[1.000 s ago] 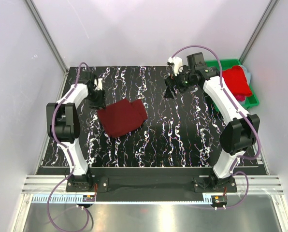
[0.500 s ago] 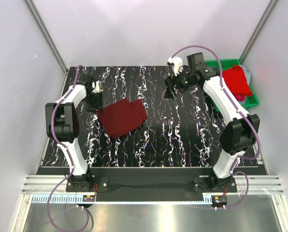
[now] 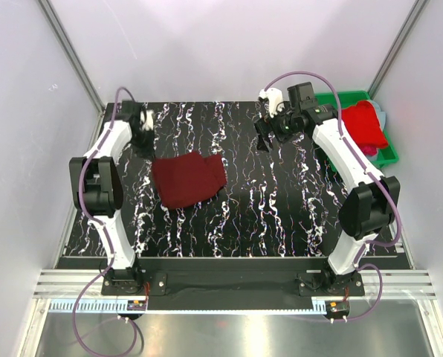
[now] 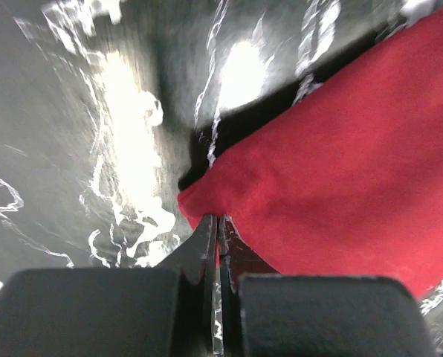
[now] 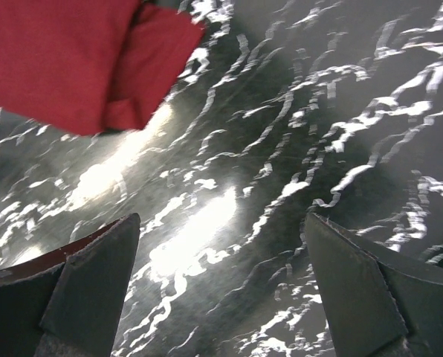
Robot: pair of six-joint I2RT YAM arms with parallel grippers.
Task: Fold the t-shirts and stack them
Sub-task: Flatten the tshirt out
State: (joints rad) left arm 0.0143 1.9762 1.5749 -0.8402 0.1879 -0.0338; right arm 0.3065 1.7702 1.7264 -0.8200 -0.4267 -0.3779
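Nearest, folded flat on the left-centre of the black marbled table (image 3: 281,216): the dark maroon t-shirt (image 3: 188,178), a rough rectangle lying slightly askew. Just beyond its far-left corner, the left gripper (image 4: 218,222) clenched tight, fingertips pressed together on the very edge of the cloth, which is pinched between them; across the table and well apart from that shirt, the right gripper (image 5: 221,223) released, fingers spread wide above bare tabletop, grasping nothing. Farthest off, at the far right edge, the green bin (image 3: 390,155) with a bright red t-shirt (image 3: 363,125) heaped in it.
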